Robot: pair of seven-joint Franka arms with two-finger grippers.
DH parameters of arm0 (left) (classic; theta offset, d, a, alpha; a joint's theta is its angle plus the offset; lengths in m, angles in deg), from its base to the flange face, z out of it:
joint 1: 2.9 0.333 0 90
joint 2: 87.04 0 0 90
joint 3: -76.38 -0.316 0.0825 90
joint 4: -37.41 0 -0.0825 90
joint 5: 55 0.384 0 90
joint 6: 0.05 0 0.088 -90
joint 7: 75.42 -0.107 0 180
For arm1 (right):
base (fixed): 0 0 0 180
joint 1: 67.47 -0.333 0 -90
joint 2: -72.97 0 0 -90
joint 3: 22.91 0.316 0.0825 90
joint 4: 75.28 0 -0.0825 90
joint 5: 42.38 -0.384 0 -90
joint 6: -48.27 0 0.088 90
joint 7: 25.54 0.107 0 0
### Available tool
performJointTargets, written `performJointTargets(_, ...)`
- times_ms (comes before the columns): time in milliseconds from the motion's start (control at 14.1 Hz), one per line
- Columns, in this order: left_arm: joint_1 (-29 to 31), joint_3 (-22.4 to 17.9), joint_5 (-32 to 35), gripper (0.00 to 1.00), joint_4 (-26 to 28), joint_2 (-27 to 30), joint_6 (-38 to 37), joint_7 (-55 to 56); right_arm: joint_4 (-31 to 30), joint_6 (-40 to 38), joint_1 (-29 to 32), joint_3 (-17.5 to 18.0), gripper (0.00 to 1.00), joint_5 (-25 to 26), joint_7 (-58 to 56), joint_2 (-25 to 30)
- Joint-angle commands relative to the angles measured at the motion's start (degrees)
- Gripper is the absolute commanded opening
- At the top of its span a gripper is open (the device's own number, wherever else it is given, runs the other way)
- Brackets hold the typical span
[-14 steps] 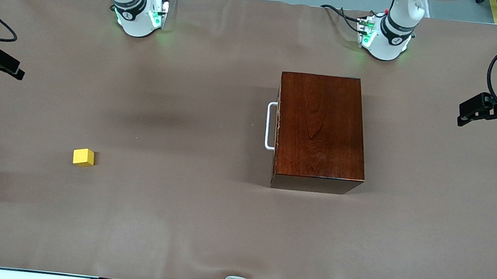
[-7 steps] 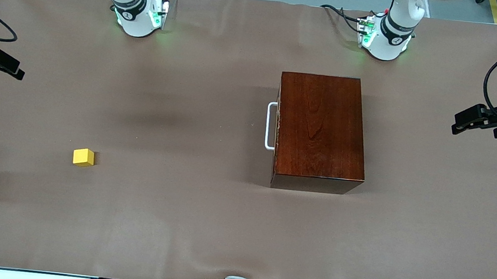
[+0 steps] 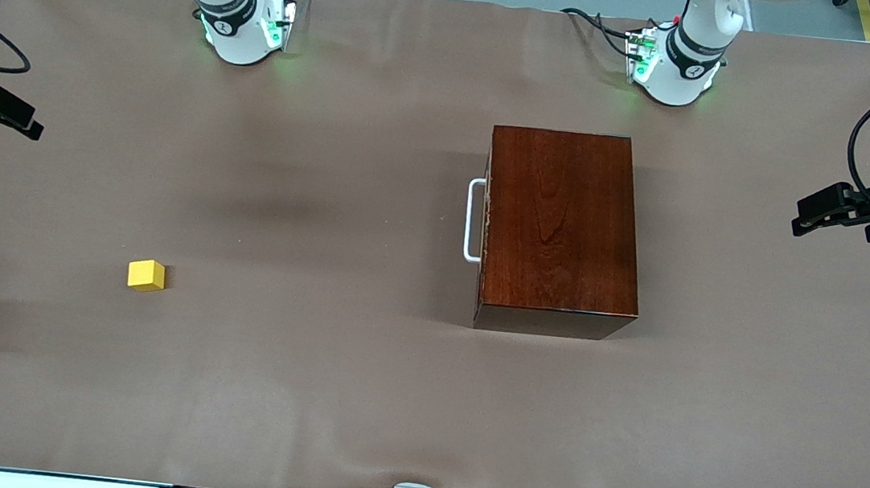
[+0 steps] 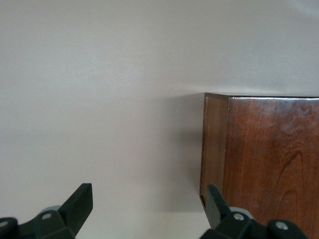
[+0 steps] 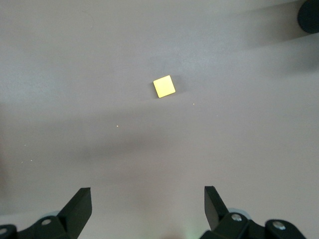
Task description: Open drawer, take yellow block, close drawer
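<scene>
Drawer [image 3: 558,229] shut, handle [image 3: 473,220] facing the right arm's end. Yellow block [image 3: 146,276] lies out on the table [image 3: 322,394], well apart. Left gripper [image 4: 147,211] and right gripper [image 5: 147,209] both spread wide, holding nothing, raised over opposite table ends. This fits the finished state, or a start with the block misplaced.

A dark wooden drawer cabinet [image 3: 560,231] sits on the brown table [image 3: 354,397], toward the left arm's end, with its white handle [image 3: 473,220] facing the right arm's end and the drawer closed. A yellow block [image 3: 146,276] lies on the table well apart from it, toward the right arm's end and nearer the front camera. The left gripper [image 3: 810,218] hangs over the table's edge at the left arm's end; the right gripper [image 3: 25,125] hangs over the other end.
</scene>
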Motion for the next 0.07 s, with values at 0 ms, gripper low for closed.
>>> performJointTargets(0, 0.3, 0.0, -0.4, 1.00, 1.2, 1.4, 0.6, -0.4, 1.0, -0.7, 0.9, 0.8, 1.00, 0.6, 0.3, -0.4)
